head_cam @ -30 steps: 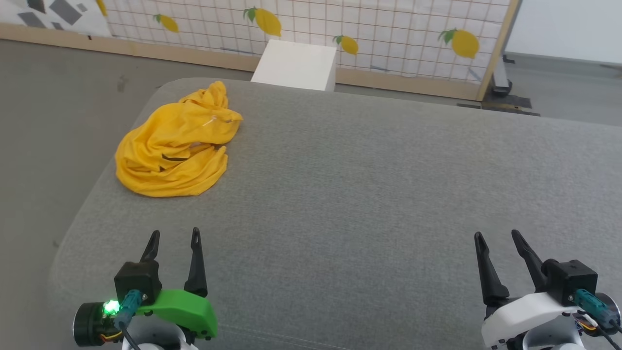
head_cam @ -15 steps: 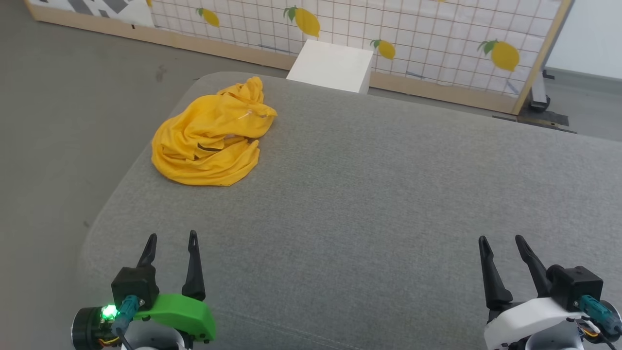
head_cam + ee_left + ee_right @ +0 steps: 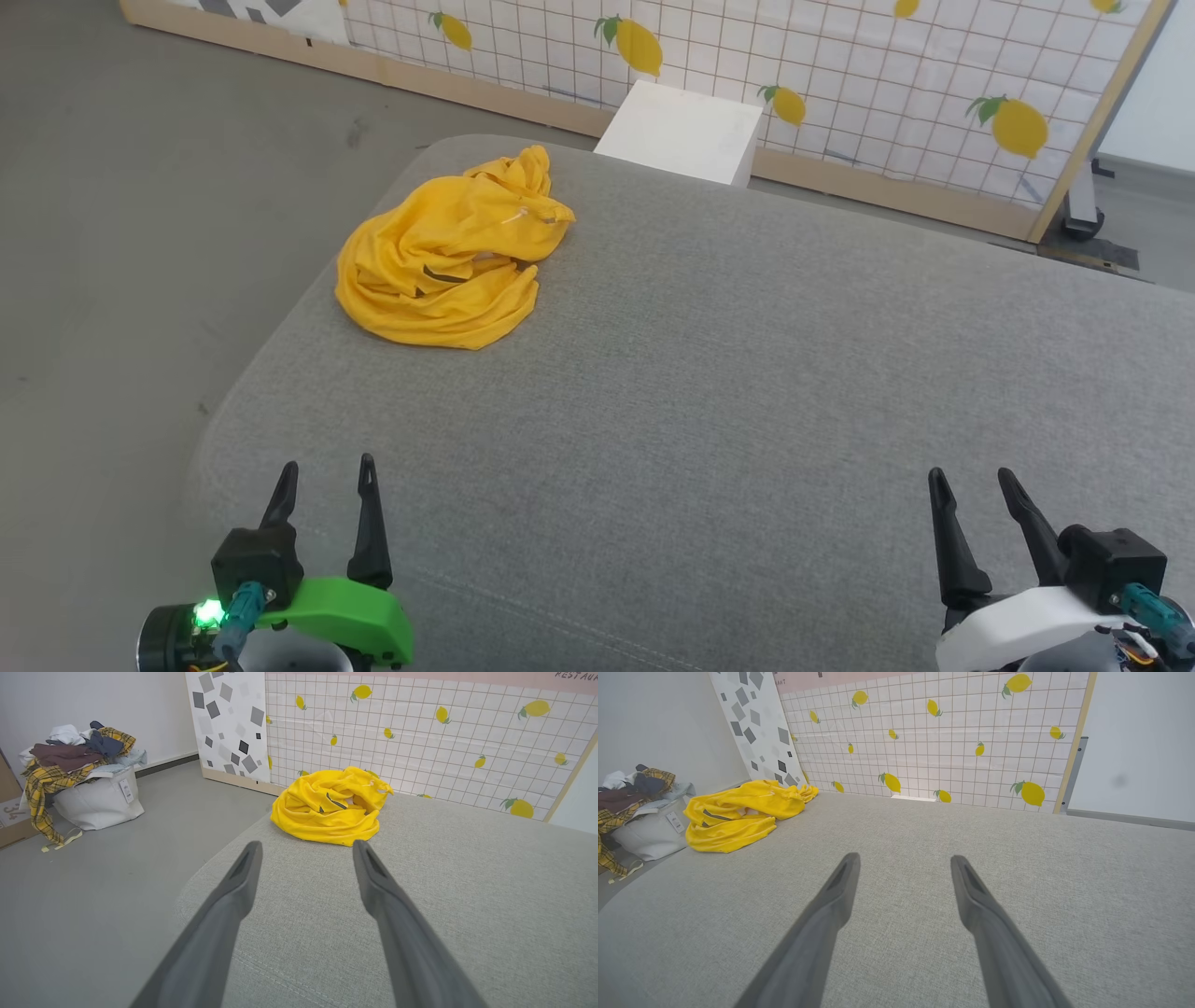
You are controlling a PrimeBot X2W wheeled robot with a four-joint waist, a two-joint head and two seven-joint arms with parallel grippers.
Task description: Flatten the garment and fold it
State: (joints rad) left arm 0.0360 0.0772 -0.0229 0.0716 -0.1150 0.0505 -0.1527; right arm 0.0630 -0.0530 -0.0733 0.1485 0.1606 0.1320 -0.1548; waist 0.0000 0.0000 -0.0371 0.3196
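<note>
The garment is a bright yellow T-shirt lying crumpled in a heap near the far left corner of the grey cushioned surface; a few black marks show among its folds. It also appears in the left wrist view as the garment and in the right wrist view as the garment. My left gripper stands open at the near left edge, well short of the heap. My right gripper stands open at the near right, far from it. Both hold nothing.
A white box stands behind the surface against a lemon-patterned grid panel. A white bag piled with clothes sits on the grey floor to the left. The surface drops off at its rounded left edge.
The head camera has swung left, so the whole scene shifted right in view. The garment lies as before and both grippers stay open in place.
</note>
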